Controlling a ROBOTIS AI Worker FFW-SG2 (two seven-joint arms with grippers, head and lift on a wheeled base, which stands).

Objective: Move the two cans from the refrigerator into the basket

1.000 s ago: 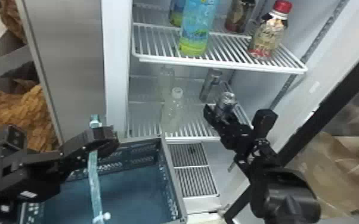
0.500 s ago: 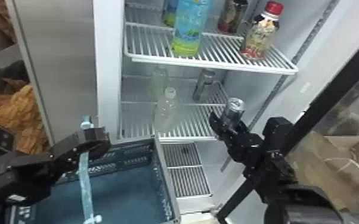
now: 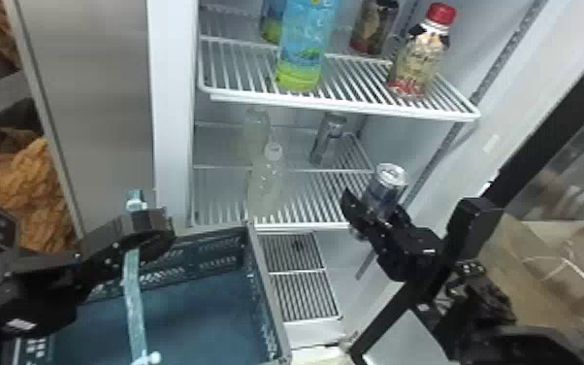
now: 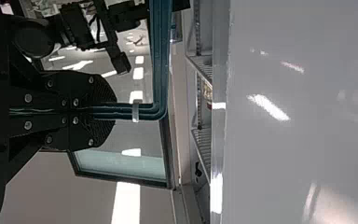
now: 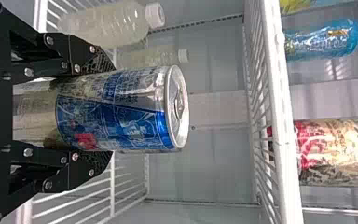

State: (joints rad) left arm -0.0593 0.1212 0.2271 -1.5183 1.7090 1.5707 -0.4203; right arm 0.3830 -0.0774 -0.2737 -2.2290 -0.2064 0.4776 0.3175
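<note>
My left gripper (image 3: 148, 228) is over the basket (image 3: 269, 291) in the head view. In the left wrist view, the left gripper (image 4: 114, 112) is closed. The right gripper (image 3: 376, 211) clasps an upright silver can (image 3: 387, 187) by the front right of the lower shelf. Seen from the right wrist, the can (image 5: 121, 109), blue and silver, lies between the fingers of the right gripper (image 5: 107, 112). Another can (image 3: 329, 138) stands at the back of that shelf.
Clear bottles (image 3: 264, 184) stand on the lower shelf, left of the cans. The upper shelf (image 3: 344, 109) holds a blue-green bottle (image 3: 305, 48) and a red-capped bottle (image 3: 419, 58). A black door frame (image 3: 543, 126) slants behind the right arm.
The right gripper and its can have moved rightward and out past the lower shelf's front corner. The head view has shifted a little, and the left gripper stays closed.
</note>
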